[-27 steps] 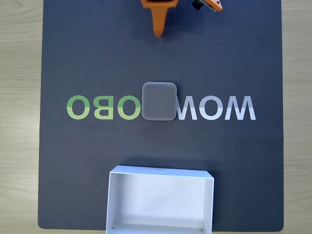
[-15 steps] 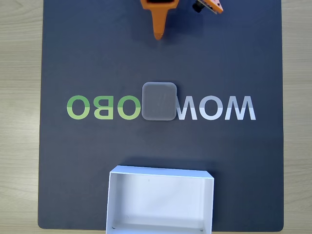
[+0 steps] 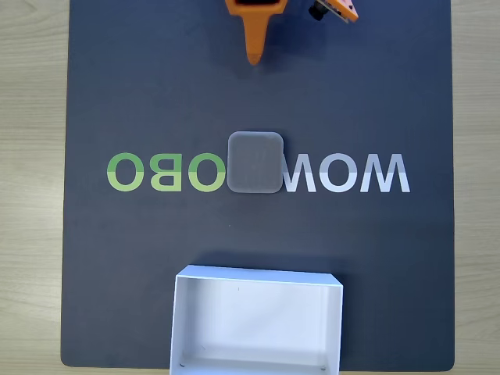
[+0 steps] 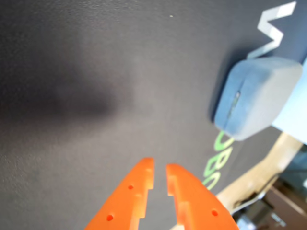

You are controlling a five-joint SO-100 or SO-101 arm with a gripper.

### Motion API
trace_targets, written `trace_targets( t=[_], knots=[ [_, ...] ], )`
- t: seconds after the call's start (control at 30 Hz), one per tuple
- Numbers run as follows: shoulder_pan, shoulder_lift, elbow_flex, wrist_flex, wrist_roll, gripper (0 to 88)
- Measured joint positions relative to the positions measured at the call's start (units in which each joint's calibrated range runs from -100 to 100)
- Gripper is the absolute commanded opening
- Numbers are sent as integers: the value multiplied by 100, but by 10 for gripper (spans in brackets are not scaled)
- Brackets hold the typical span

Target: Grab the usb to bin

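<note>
Orange fingers: my gripper (image 4: pixel 159 168) sits at the bottom centre of the wrist view, two orange plastic fingers (image 4: pixel 132 191) with only a thin slit between their tips, gripping nothing.
Gripper from the fixed camera: I see one pointed orange finger (image 3: pixel 254 35) at the top centre of the frame and another orange part at the top edge to its right, both over bare mat.
Mat: a dark grey mat (image 4: pixel 96 72) with a fine texture lies under the fingers; a soft shadow falls across its upper left in the wrist view.
Usb: the small flat matte grey block with rounded corners (image 4: pixel 256 96) lies on the mat at the right of the wrist view, well apart from my fingertips. In the fixed view it (image 3: pixel 255 162) rests flat at the centre of the frame, covering the middle of the mirrored lettering (image 3: pixel 344 173), green letters to its left and white ones to its right.
Bin: the white shallow rectangular box (image 3: pixel 256 275) stands at the bottom centre of the fixed view, below the block and apart from it, its white inside showing.
Table: pale wood (image 3: pixel 31 156) shows at both sides of the mat.
</note>
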Motion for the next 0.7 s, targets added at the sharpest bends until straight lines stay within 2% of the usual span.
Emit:
trace_targets(
  t=[0.6, 0.7],
  knots=[
    [0, 102, 0, -17, 0, 32],
    [0, 574, -63, -362, 0, 32]
  ],
)
